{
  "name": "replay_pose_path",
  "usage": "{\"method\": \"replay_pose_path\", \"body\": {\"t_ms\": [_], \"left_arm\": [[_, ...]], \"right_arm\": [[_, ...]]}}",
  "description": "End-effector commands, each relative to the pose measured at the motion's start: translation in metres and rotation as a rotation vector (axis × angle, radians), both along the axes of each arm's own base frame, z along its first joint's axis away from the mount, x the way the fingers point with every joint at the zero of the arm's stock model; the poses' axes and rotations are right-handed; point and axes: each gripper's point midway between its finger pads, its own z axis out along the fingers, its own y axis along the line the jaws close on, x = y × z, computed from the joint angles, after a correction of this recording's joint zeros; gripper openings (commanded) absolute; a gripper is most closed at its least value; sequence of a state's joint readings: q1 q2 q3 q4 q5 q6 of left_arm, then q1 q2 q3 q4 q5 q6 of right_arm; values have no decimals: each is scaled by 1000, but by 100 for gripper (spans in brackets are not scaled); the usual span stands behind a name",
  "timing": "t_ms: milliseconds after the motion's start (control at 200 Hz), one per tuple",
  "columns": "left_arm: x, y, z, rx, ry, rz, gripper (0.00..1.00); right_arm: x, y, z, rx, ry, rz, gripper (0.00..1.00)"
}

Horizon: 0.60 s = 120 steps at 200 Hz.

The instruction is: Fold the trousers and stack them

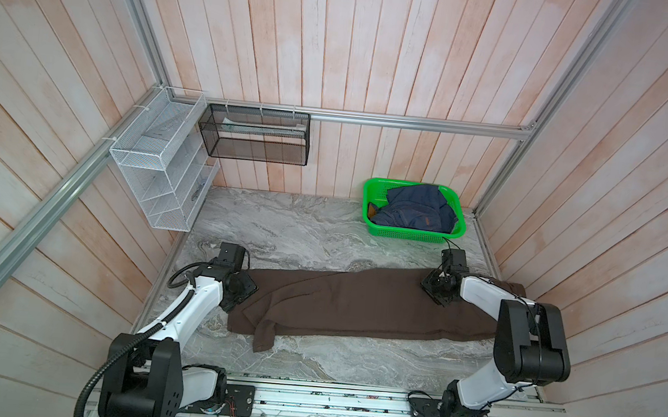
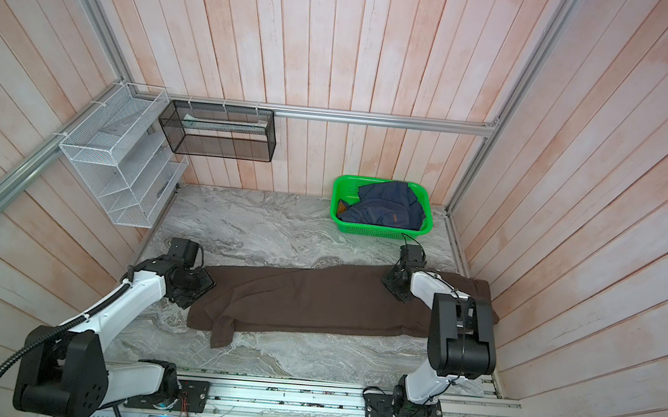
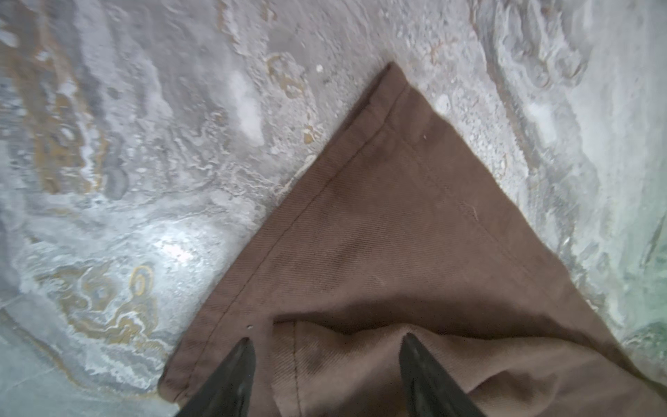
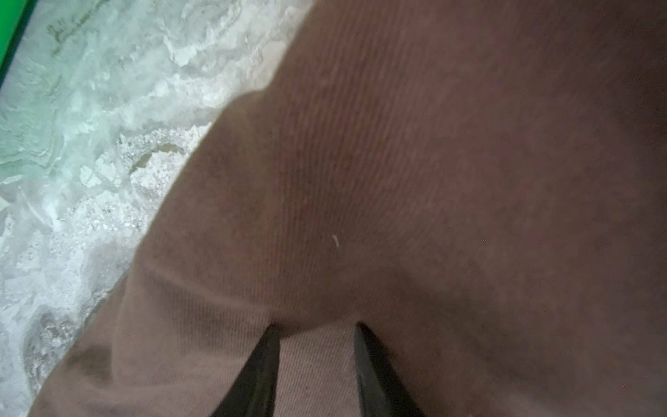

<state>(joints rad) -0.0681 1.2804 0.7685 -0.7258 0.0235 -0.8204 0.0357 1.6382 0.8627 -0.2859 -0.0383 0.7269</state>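
In both top views the trousers (image 1: 356, 303) (image 2: 315, 299) lie stretched across the middle of the marble-patterned bench (image 1: 301, 231), running from 9 o'clock to 3 o'clock. At their 9 o'clock end the cloth is doubled over itself, and one flap hangs toward 6 o'clock.

The left end effector (image 3: 326, 339) sits low at that 9 o'clock end. Its wrist view shows the two fingers (image 3: 238, 379) standing wide apart over a hemmed corner of a leg. One tip hovers over the lower layer just outside the edge of an upper fold, the other over that fold – nothing is clamped.

The right end effector (image 4: 315, 326) is down on the far edge of the trousers, toward their 3 o'clock end. Its fingers (image 4: 375, 375) stand partly apart with brown cloth between them and a swell of fabric just past the tips – whether they pinch the cloth I cannot tell.

At 1 o'clock on the bench a green basket (image 1: 405, 235) holds a crumpled navy garment (image 1: 416, 209), apart from the trousers.
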Motion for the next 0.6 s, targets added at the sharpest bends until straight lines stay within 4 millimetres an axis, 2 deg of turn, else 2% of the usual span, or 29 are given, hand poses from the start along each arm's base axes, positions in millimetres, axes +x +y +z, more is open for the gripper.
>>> {"method": "replay_pose_path", "body": {"t_ms": [0,185,470,595], "left_arm": [[4,-10,-5,-47,-1,-51,63],[-10,-11,-23,-61,48,-36,59],[-34,-13,-40,-82,87,-21,65],[-27,-21,-40,-139,36,-3,57]], "right_arm": [[-36,-15,-30,-62,148,-13,39],[-38,-12,-29,-44,142,-10,39],[-36,-11,-26,-37,126,-7,38],[-34,-10,-27,-31,131,-4,38]]}}
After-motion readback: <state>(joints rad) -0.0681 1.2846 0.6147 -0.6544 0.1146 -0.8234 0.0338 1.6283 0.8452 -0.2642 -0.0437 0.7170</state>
